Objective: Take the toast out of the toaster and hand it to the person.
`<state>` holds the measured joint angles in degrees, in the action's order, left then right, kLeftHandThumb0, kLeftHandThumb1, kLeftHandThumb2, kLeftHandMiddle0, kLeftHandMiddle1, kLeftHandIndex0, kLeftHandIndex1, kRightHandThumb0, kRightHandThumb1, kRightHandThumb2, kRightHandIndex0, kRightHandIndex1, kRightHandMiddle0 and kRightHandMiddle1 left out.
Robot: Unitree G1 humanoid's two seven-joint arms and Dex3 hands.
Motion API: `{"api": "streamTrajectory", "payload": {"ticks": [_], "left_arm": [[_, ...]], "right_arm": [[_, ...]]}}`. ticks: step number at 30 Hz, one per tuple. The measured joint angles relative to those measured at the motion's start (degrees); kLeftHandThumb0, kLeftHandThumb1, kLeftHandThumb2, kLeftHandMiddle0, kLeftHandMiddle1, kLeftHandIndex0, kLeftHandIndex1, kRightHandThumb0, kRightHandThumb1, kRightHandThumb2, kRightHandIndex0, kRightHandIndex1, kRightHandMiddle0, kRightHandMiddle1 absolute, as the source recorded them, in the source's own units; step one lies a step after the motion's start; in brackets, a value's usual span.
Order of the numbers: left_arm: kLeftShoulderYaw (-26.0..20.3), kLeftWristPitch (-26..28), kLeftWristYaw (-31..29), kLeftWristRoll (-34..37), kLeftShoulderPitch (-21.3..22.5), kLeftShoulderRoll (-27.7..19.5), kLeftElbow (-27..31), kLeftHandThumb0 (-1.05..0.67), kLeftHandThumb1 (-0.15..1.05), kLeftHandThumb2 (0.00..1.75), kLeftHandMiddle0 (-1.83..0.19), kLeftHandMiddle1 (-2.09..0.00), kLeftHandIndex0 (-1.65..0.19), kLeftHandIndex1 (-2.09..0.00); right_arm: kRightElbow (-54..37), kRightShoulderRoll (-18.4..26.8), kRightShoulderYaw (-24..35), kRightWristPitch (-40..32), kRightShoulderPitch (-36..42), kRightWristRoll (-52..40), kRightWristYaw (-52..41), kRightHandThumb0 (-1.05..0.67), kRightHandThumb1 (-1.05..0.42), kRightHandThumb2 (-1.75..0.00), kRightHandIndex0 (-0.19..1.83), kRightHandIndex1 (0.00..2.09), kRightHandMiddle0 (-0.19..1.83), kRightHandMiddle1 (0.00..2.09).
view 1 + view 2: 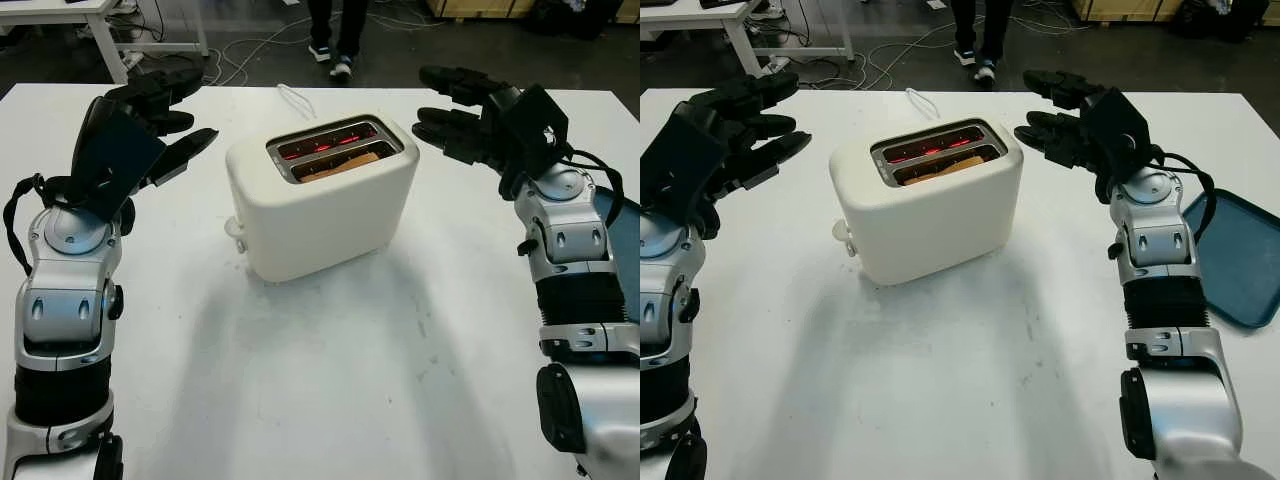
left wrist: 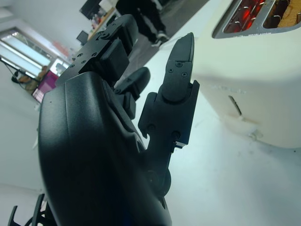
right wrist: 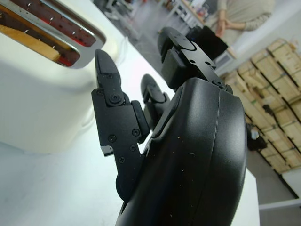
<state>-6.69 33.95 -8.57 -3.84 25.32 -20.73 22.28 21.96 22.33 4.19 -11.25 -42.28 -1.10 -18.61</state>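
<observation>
1. Two slots run along the top of the cream toaster, which stands on the white table between the two arms; red heating elements glow in the far slot.
2. One slice of toast sits down in the near slot — its brown top edge shows just below the metal rim.
3. Left hand is raised above the table to the left of the toaster, open, with nothing in it and clear of the toaster's side.
4. Right hand is raised to the right of the toaster near its far corner — open as well, with nothing in it.
5. Right of the right arm, a blue tray lies at the table's right edge.
6. Beyond the far edge of the table, a person's legs and shoes stand on the dark floor, with cables trailing nearby.
</observation>
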Motion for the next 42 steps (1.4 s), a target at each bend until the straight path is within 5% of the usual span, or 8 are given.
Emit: {"api": "streamTrajectory", "payload": {"ticks": [27, 42], "left_arm": [[1.1, -10.2, 0.0, 0.0, 0.6, 1.4, -6.1, -0.4, 0.91, 0.06, -0.22, -1.02, -0.63, -0.04], [1.3, -5.7, 0.1, -0.4, 1.4, 2.1, -3.2, -0.34, 0.9, 0.07, -0.17, -1.0, -0.61, -0.03]], "right_arm": [[-0.4, 0.6, -0.5, -0.1, 0.2, 0.6, -0.2, -0.24, -0.92, -0.1, 0.54, 0.0, 0.47, 0.0], [0.4, 1.1, 0.0, 0.5, 0.2, -0.4, -1.5, -0.27, -0.92, -0.11, 0.56, 0.01, 0.48, 0.01]]}}
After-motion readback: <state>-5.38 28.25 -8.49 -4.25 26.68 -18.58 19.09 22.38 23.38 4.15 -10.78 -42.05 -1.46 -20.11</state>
